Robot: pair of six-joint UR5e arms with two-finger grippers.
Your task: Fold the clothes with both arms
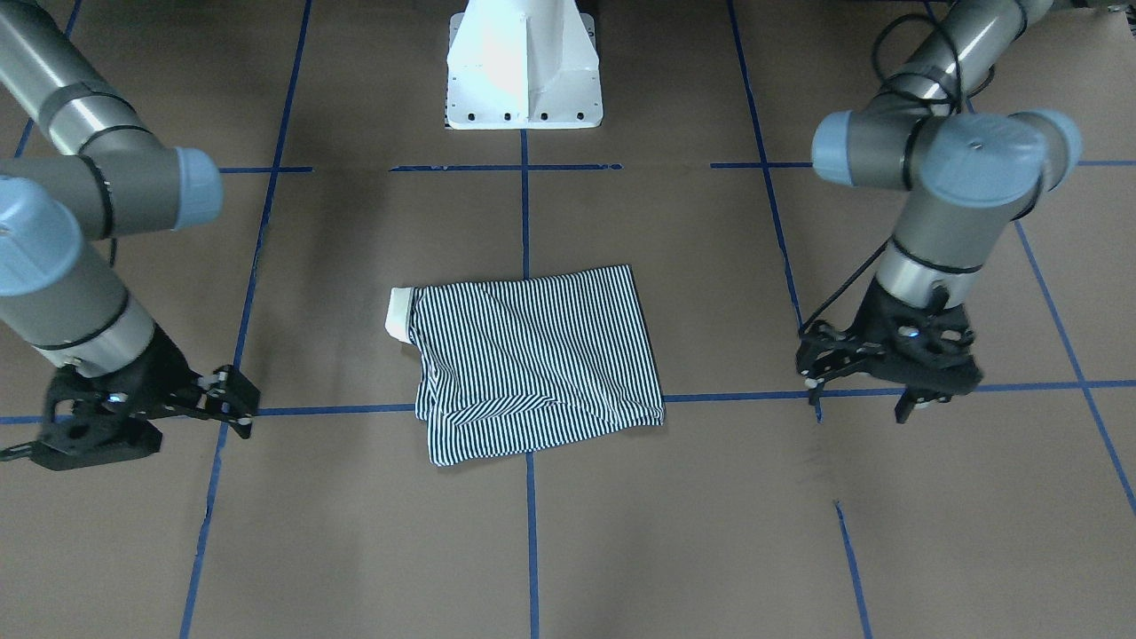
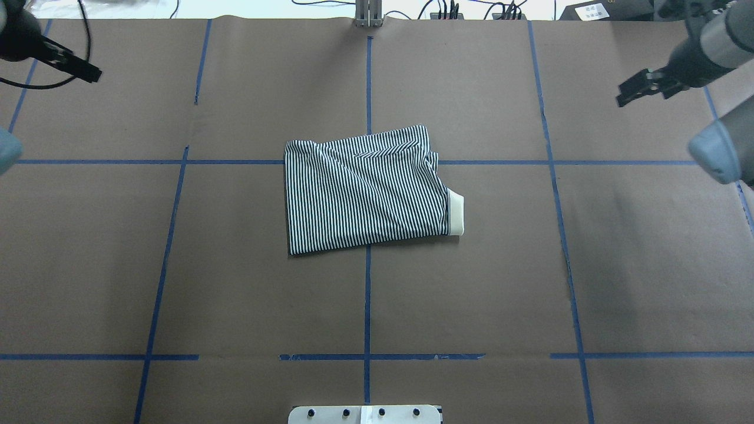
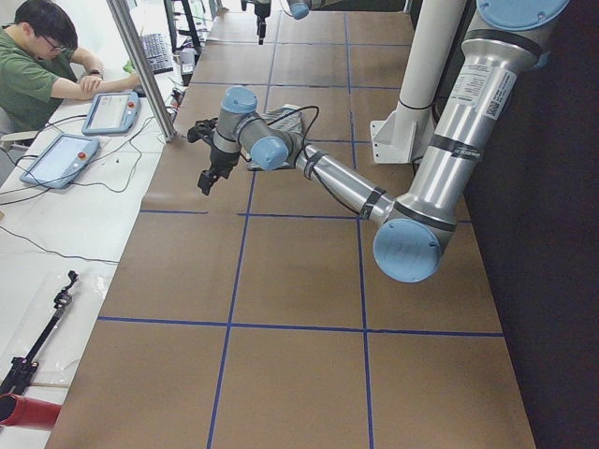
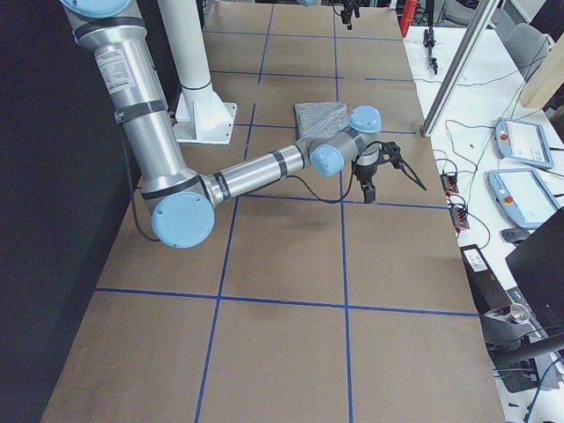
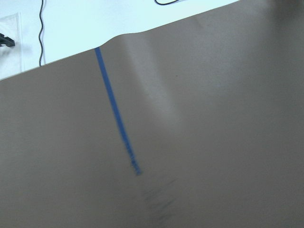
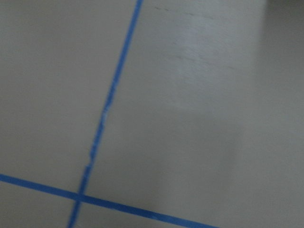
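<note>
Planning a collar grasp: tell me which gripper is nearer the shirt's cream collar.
Right. The right gripper hovers off the collar end of the shirt; the left gripper is past the opposite edge, the whole shirt between.

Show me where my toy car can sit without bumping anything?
Bare table lies between the shirt and the white pedestal, and either side of the shirt. It is crowded only at the far corners, by the left arm and right arm.
</note>
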